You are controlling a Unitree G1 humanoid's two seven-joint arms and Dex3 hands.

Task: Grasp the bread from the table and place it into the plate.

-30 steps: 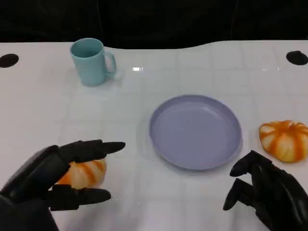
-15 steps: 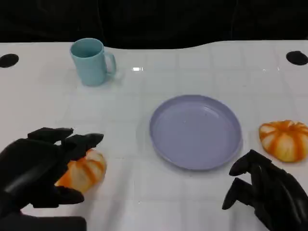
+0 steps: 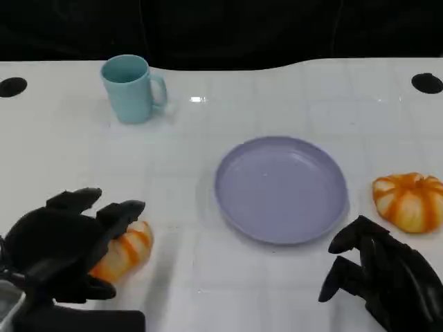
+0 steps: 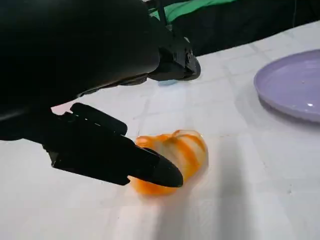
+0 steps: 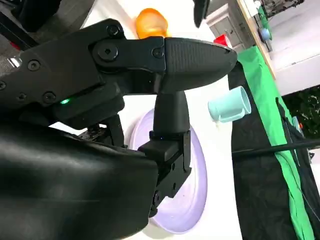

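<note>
While my left hand (image 3: 66,242) sits low at the near left of the table (image 3: 297,104), its black fingers (image 4: 107,150) are spread open over the nearer bread (image 3: 124,249), not yet touching it; the roll rests on the tabletop, and the grip has not closed. In the left wrist view this bread (image 4: 175,160) is a rounded, domed bun, glossy, pale cream with orange stripes running over it like pumpkin ribs, its underside a deeper orange.

My right hand (image 3: 377,273) hangs at the near right, fingers bent inward and parted, nothing between them, clear of the table's things.

Just beyond it, near the right edge, lies a second bread (image 3: 410,200) of the same striped, lobed shape, free on the surface and just beside the plate without touching it.

The plate (image 3: 280,188) sits mid-table between the two rolls: round, lavender, smooth matte plastic by the look, with a shallow raised rim and nothing in it.

Farther back on the left stands a mug (image 3: 131,88), pale teal, cylindrical, upright, handle to its right.

The table is white and glossy, faintly gridded. Two black round marks (image 3: 427,83) sit at its far corners.
</note>
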